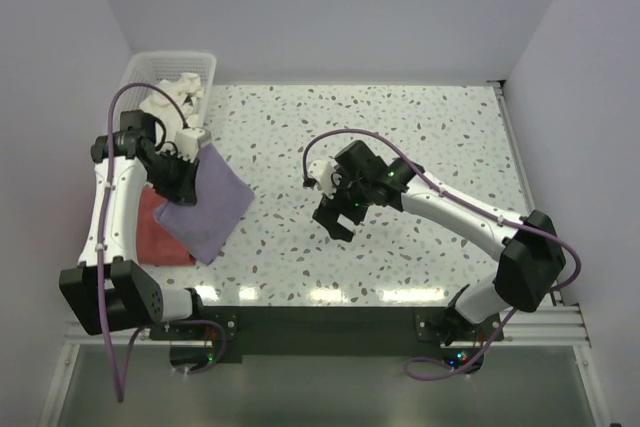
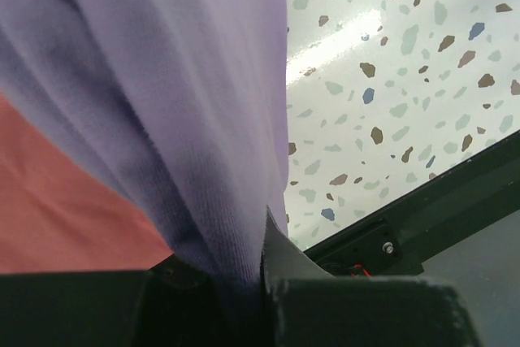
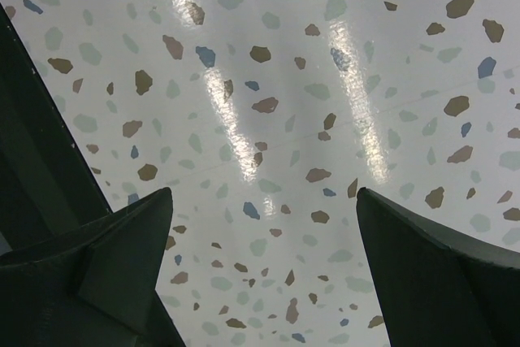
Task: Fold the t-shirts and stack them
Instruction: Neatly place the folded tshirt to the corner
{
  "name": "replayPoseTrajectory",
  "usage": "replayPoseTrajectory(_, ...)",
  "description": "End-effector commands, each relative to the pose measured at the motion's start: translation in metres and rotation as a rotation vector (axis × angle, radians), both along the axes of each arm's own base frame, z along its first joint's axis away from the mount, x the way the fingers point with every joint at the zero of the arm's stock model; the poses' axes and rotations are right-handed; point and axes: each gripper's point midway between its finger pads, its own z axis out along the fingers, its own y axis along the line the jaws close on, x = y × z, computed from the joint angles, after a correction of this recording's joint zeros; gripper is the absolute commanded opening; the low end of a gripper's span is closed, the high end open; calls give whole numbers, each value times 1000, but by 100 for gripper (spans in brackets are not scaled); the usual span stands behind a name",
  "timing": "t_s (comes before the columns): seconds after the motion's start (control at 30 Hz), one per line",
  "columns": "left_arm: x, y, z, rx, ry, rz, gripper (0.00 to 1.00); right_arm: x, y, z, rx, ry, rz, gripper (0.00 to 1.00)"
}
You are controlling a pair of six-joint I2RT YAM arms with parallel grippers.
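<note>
The speckled table (image 1: pixel 420 137) has a purple shirt (image 1: pixel 212 205) at its left edge, overlapping a red shirt (image 1: pixel 158 237). A white basket (image 1: pixel 165 65) fills the far left corner. The left gripper (image 1: pixel 186 185) clamps the purple shirt; the right gripper (image 1: pixel 338 217) hangs mid-table, fingers apart.

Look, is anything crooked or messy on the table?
Yes. The purple shirt, pinched in the left gripper, hangs slanted over the red shirt and sticks out past it, so the pile is not lined up. Nothing looks spilled or torn.
</note>
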Motion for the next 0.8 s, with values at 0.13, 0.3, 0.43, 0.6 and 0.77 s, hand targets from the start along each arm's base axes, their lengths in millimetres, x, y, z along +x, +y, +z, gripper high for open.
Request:
replayPoseTrajectory(0.13, -3, -7, 46, -45, -144, -46, 0, 3, -1, 6, -6, -32, 19, 99)
replayPoseTrajectory(0.3, -5, -2, 53, -31, -169, -21, 0, 2, -2, 4, -14, -27, 24, 99)
replayPoseTrajectory(0.43, -4, 3, 58, -23, -184, 1, 0, 2, -4, 2, -21, -27, 23, 99)
replayPoseTrajectory(0.6, -4, 16, 60, 7, -194, 36, 0, 2, -6, 2, -25, -29, 23, 99)
replayPoseTrajectory(0.77, -5, 24, 60, 40, -201, 34, 0, 1, -6, 1, -28, -31, 26, 99)
